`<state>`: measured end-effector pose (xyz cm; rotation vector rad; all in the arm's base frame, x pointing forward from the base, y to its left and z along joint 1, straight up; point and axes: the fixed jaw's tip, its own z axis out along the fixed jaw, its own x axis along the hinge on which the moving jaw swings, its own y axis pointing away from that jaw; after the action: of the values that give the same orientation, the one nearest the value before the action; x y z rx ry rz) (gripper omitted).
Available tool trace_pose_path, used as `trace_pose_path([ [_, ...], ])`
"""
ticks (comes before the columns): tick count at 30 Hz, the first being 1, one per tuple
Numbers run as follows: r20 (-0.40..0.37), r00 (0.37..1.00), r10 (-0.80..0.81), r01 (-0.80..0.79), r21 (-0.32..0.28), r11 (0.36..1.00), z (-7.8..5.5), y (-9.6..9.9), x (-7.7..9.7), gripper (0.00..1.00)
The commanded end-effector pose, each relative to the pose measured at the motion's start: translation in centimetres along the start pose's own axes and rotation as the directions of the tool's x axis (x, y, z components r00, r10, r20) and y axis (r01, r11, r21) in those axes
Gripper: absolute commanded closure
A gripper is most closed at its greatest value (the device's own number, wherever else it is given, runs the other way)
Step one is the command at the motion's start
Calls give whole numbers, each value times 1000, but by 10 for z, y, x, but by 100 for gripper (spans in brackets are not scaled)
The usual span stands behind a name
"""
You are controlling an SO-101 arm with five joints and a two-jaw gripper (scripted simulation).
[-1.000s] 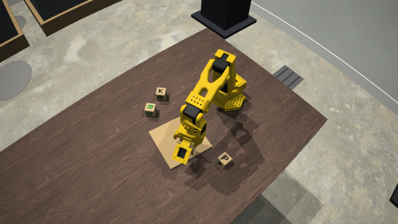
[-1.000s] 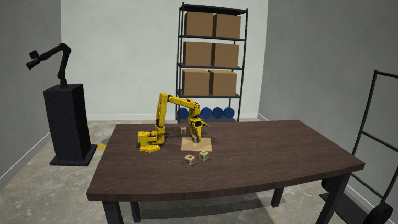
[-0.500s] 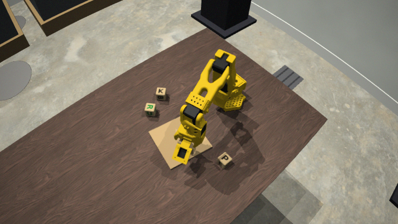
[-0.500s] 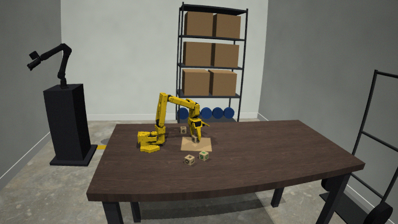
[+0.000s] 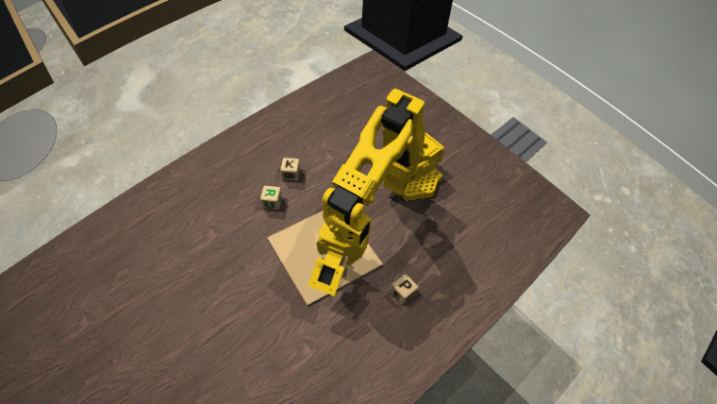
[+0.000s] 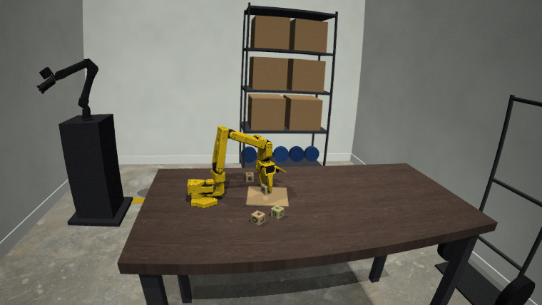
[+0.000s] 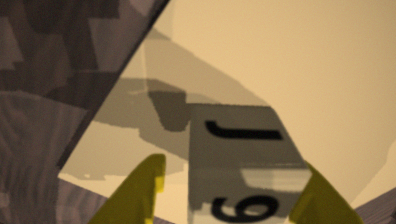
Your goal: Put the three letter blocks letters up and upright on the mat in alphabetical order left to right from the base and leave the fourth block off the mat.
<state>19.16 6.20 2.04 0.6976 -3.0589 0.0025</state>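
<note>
"Near long edge of table (image 5: 200, 280) (image 6: 341, 216) (image 7: 25, 130)?"
"K block (image 5: 290, 169) (image 6: 258, 217), R block (image 5: 270, 197) (image 6: 277, 212)."
"Beyond?"
"Mat (image 5: 291, 243) (image 6: 280, 200) (image 7: 310, 60): J block (image 6: 264, 189) (image 7: 235, 137) between fingers of pincer (image 5: 344, 246) (image 6: 266, 189) (image 7: 234, 164), part-open, ungripped."
"Far edge?"
"P block (image 5: 405, 289) (image 6: 249, 177), off mat."
</note>
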Motion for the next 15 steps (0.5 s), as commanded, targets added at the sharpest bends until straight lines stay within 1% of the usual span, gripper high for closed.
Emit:
trace_pose_path([
  [1,110,994,-1,-1,19,1000,-17,-6,-15,78],
  [15,110,994,-1,-1,21,1000,-17,-9,-15,84],
])
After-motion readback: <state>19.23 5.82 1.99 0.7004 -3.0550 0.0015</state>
